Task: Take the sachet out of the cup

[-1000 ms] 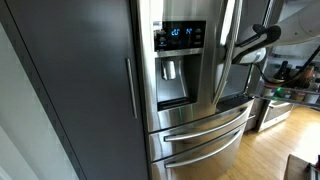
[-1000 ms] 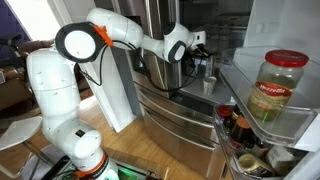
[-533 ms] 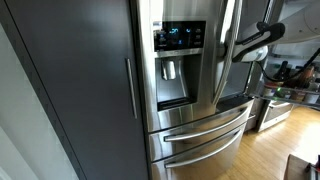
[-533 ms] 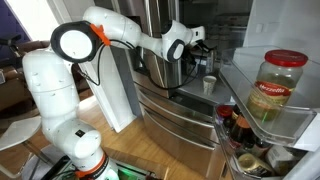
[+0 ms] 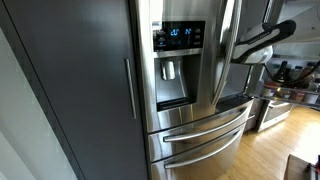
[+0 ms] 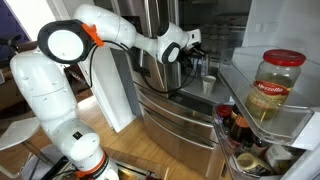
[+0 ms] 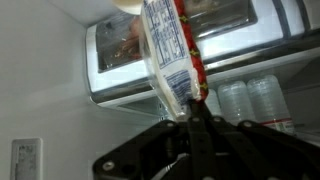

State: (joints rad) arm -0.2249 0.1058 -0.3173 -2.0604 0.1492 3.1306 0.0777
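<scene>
Sachet (image 7: 168,55) is pinched by one end between closed fingers (image 7: 197,128) inside the fridge (image 5: 200,120), near the cup (image 6: 208,86); with so slim a hold, it could be snagged and dropped

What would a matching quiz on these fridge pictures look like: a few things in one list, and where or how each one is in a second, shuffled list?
Things:
1. sachet
2. cup
3. jar
4. display

Place or state:
a. on the door shelf
b. pinched in the fingers
c. glowing blue
d. small, white, standing upright

Pairs: 1-b, 2-d, 3-a, 4-c.
</scene>
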